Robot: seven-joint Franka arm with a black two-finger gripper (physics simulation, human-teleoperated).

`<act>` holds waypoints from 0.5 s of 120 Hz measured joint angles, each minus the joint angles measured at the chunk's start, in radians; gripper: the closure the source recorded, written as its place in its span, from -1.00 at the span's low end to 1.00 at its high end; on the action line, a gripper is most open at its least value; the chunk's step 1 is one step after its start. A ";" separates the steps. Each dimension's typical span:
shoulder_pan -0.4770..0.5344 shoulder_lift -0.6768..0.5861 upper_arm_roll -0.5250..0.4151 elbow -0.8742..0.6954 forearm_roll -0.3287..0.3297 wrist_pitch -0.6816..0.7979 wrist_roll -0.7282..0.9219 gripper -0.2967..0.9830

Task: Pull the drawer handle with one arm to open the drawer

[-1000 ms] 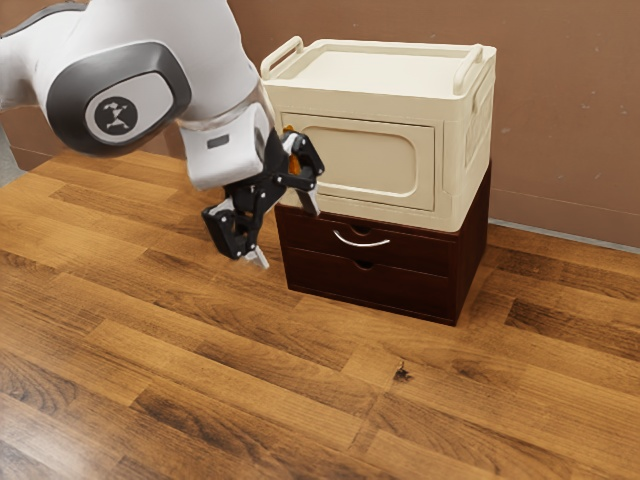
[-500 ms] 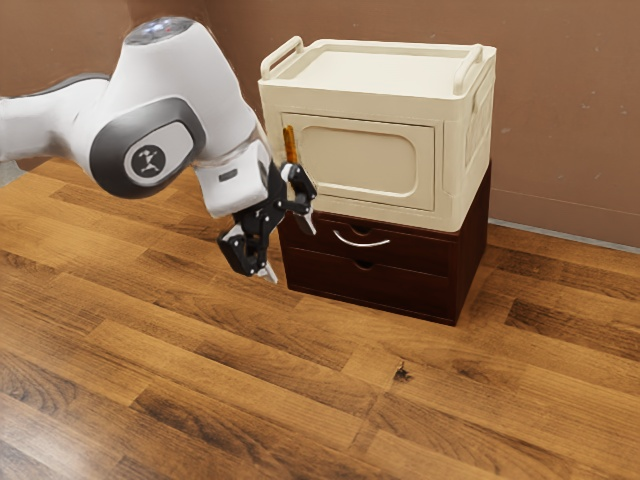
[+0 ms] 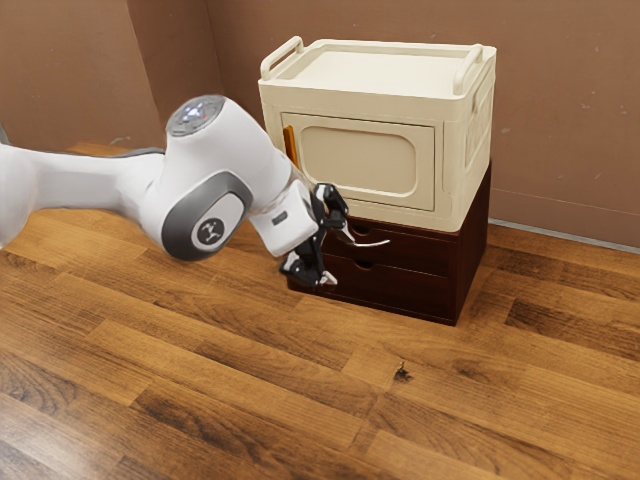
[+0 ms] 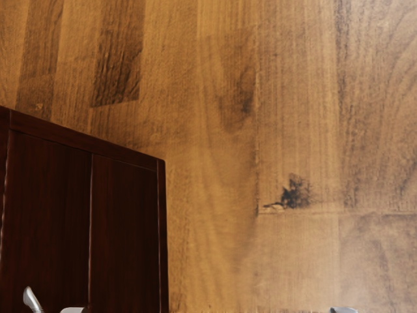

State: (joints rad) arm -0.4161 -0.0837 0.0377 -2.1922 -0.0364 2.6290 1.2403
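Open end effector, handle off to one side: we risk a bump or an empty grasp.
We have our end effector [image 3: 337,257] open at the chest front, nothing between its spread fingers [image 4: 343,310]; the slim, silvery handle [image 3: 373,244] curves just beside the upper finger, on the upper drawer [image 3: 425,256], which looks shut. If we close from this offset, we probably miss the bar; if we push in, a fingertip could knock it or jam on the wood. A shallow pinch might slide off such smooth, thin metal. Beyond, we see the glossy, dark red-brown chest [image 3: 471,245], boxy, with a notched lower drawer [image 3: 405,290], under a matte cream cabinet [image 3: 451,160] with rounded rails, and knotty planks [image 3: 300,400] beneath.
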 joint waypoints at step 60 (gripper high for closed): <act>0.022 0.158 0.046 0.082 0.069 0.143 -0.002 0.10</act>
State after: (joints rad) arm -0.3939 0.0745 0.0835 -2.1104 0.0323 2.7724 1.2380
